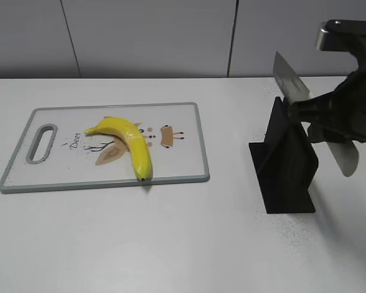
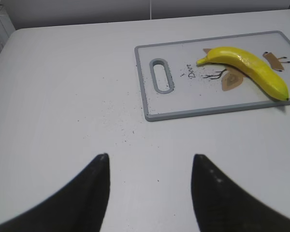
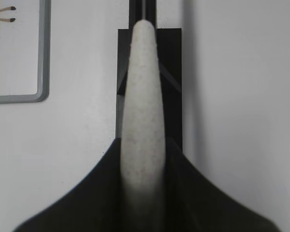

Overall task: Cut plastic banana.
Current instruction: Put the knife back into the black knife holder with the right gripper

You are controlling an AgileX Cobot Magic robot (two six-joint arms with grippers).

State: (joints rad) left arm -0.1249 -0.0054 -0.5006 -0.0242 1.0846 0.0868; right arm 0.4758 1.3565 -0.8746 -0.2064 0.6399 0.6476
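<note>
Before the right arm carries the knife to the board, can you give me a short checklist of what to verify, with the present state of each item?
1. Right pincer shut on the knife handle: ok, fingers press it on both sides.
2. Knife free of the black knife stand: cannot tell; the blade is above it, but the lower part is hidden.
3. Banana lying on the cutting board: ok, though its tip is at the near edge.
4. Left pincer away from the cutting path: ok, open over bare table, short of the board.
5. Banana held steady for the cut: not ok, nothing holds it.
</note>
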